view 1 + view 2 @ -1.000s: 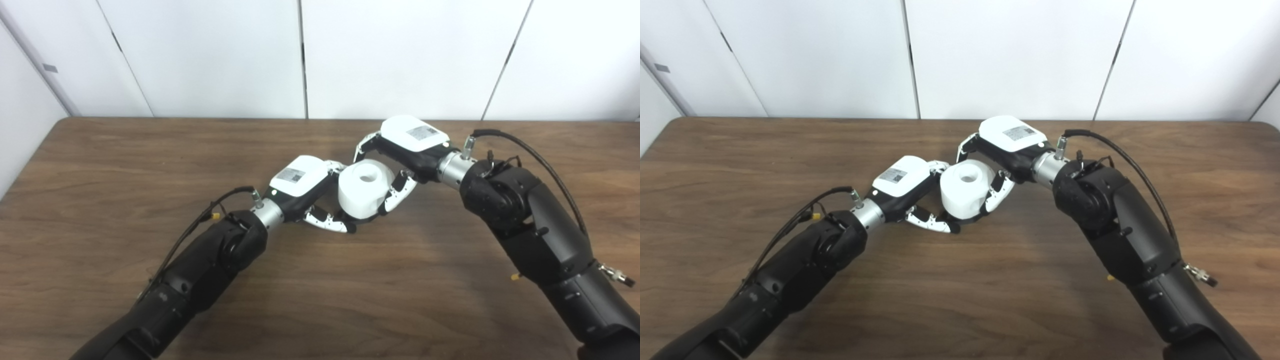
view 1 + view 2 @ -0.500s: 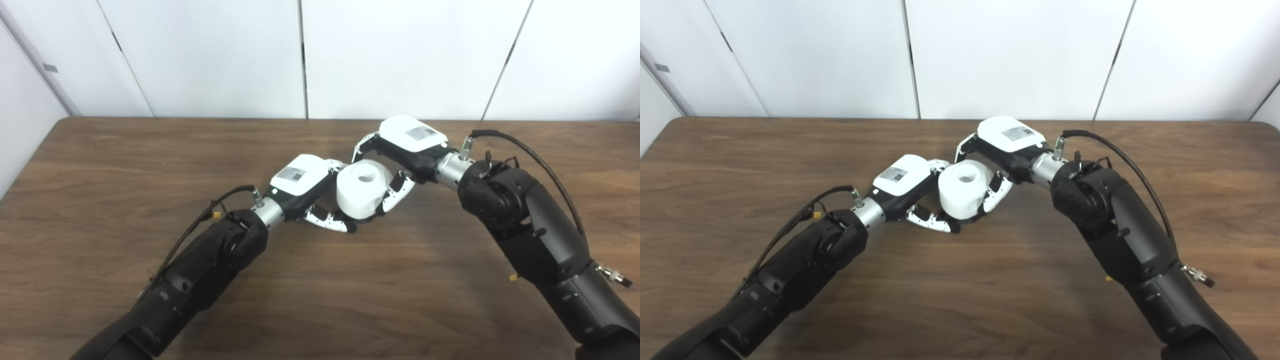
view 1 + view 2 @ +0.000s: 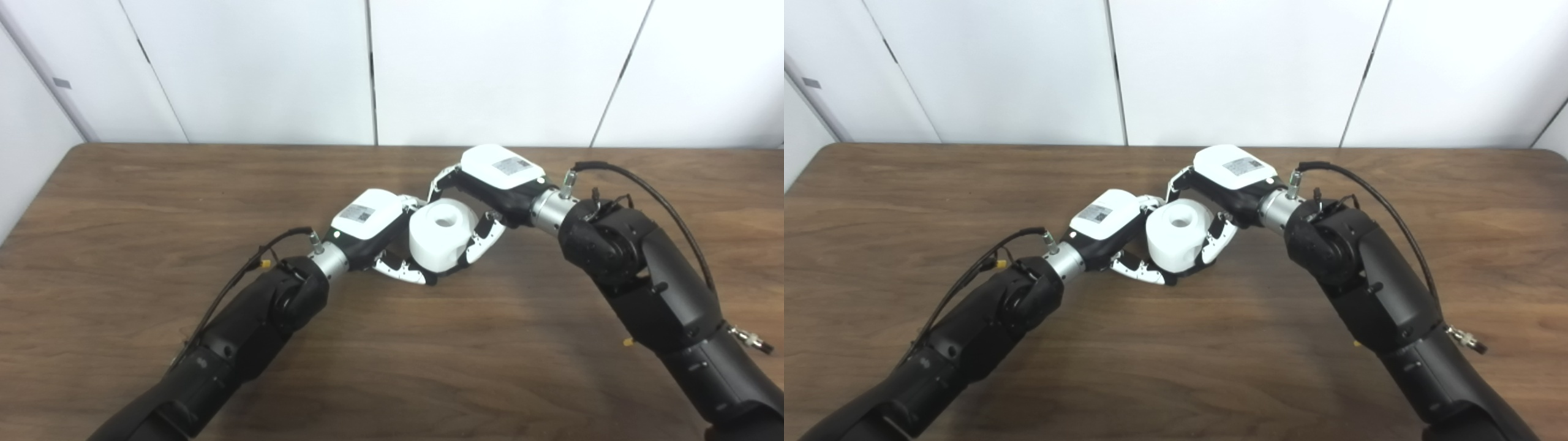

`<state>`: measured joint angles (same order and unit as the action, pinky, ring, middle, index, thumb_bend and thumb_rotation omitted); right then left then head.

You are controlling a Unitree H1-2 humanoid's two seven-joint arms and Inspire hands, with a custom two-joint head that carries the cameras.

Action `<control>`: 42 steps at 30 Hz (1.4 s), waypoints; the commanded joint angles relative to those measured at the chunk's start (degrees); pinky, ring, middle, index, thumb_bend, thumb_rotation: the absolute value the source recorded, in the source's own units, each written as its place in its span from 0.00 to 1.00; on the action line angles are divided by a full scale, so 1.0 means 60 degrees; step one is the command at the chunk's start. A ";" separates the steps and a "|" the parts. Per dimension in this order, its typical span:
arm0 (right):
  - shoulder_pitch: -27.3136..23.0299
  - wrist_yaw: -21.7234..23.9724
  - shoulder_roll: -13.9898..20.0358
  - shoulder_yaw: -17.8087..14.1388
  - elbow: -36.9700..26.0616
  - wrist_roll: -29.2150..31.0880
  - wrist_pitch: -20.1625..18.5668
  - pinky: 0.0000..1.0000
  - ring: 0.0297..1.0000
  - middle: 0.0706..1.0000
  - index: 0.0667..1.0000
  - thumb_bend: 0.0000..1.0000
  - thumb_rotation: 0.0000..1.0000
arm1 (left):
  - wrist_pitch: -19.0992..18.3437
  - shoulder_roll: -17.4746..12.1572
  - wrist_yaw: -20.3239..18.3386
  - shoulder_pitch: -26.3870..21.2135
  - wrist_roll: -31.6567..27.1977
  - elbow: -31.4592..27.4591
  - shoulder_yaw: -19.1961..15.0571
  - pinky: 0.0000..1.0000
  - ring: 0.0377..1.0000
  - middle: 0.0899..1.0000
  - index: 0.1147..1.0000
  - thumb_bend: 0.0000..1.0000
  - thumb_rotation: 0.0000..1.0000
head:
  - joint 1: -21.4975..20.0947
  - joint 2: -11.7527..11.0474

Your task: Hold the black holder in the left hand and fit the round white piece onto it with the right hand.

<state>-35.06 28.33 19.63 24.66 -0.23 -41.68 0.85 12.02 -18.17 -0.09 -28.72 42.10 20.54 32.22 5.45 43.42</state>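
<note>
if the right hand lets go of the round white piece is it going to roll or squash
The round white piece looks like a thick cylinder standing with its hole upward, so it would probably sit flat, rolling only if tipped. It keeps its shape between the right hand and left hand, suggesting it is fairly firm. Its matte surface looks unlikely to slip.

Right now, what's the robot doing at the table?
Both arms meet over the middle of the wooden table. The right robot hand is wrapped around a round white piece with a hole in its top. The left robot hand is closed up against the piece's lower left side, its fingers curling under it. The black holder is mostly hidden, so I can't tell whether the piece is seated on it.
</note>
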 commanded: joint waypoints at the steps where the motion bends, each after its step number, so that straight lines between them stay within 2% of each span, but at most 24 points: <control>1: -0.0127 0.0073 -0.0063 0.0135 -0.0213 0.0119 0.0233 0.68 0.76 0.71 0.44 0.52 0.14 | -0.0310 -0.0007 -0.0756 0.0543 0.0235 0.0568 0.0320 0.68 0.85 0.81 0.41 0.53 0.07 | 0.0009 0.0009; 28: -0.0147 0.0149 0.0009 0.0114 -0.0246 0.0106 0.0173 0.67 0.76 0.71 0.44 0.52 0.14 | -0.0318 0.0002 -0.0829 0.0582 0.0288 0.0508 0.0248 0.68 0.84 0.80 0.41 0.52 0.07 | 0.0021 0.0034; 32: -0.0142 0.0421 -0.0007 0.0061 -0.0391 0.0232 -0.0133 0.67 0.76 0.73 0.46 0.52 0.15 | -0.0308 -0.0013 -0.0811 0.0582 0.0312 0.0487 0.0249 0.67 0.84 0.81 0.41 0.53 0.07 | -0.0003 0.0048; 33: -0.0160 0.0601 0.0000 0.0074 -0.0465 0.0197 -0.0327 0.67 0.77 0.74 0.63 0.72 0.24 | -0.0297 -0.0013 -0.0797 0.0576 0.0322 0.0503 0.0253 0.67 0.84 0.81 0.41 0.53 0.07 | 0.0001 0.0043; 34: -0.0167 0.0716 -0.0001 0.0075 -0.0521 0.0174 -0.0478 0.68 0.78 0.76 0.75 0.81 0.29 | -0.0283 -0.0013 -0.0790 0.0568 0.0325 0.0524 0.0257 0.67 0.84 0.81 0.41 0.53 0.07 | 0.0006 0.0041; 36: -0.0161 0.0787 -0.0009 0.0059 -0.0578 0.0139 -0.0613 0.68 0.78 0.79 0.90 0.92 0.33 | -0.0325 -0.0003 -0.0839 0.0574 0.0291 0.0506 0.0240 0.67 0.84 0.81 0.41 0.53 0.07 | 0.0003 0.0044; 39: -0.0139 0.0747 -0.0023 0.0012 -0.0580 0.0138 -0.0612 0.69 0.79 0.81 0.98 0.94 0.33 | -0.0308 0.0002 -0.0814 0.0578 0.0289 0.0521 0.0232 0.68 0.84 0.81 0.41 0.53 0.07 | 0.0003 0.0044; 42: -0.0135 0.0712 -0.0027 -0.0011 -0.0591 0.0097 -0.0606 0.69 0.80 0.81 1.00 0.94 0.33 | -0.0220 -0.0010 -0.0740 0.0566 0.0325 0.0567 0.0252 0.67 0.84 0.81 0.41 0.53 0.07 | -0.0006 0.0068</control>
<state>-34.29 32.93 19.34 25.05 -2.24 -41.18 -2.81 11.99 -17.67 -0.10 -28.51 42.36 20.58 31.48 5.36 43.77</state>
